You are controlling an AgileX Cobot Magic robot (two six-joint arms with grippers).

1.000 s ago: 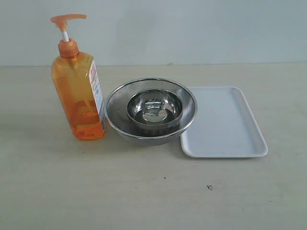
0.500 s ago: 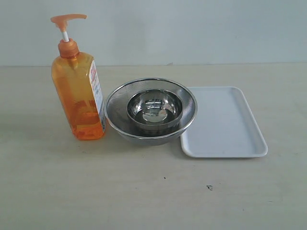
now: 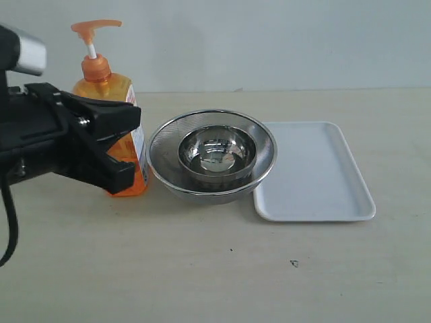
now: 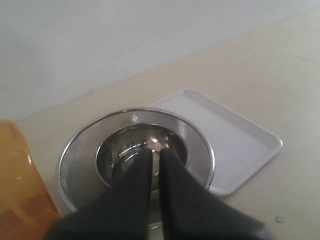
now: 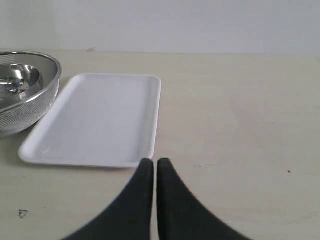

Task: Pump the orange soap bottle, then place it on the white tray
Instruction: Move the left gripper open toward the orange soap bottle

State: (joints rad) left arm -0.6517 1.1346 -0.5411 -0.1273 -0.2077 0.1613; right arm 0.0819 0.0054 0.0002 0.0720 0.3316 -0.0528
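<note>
Both were shut and empty: the left gripper point(image 4: 155, 154) hung near the orange soap bottle point(image 3: 97, 70), which stood left of the steel bowls point(image 3: 212, 155); the right gripper point(image 5: 154, 162) faced the white tray point(image 3: 313, 171) at right. Pumping looked unstarted; the next move called for opening the left gripper beside the bottle's body.

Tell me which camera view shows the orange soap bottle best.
The exterior view: the orange soap bottle shows its pump head and neck, though the left arm hides its middle. The left wrist view catches only an orange edge of its body. The right wrist view does not show it.
</note>
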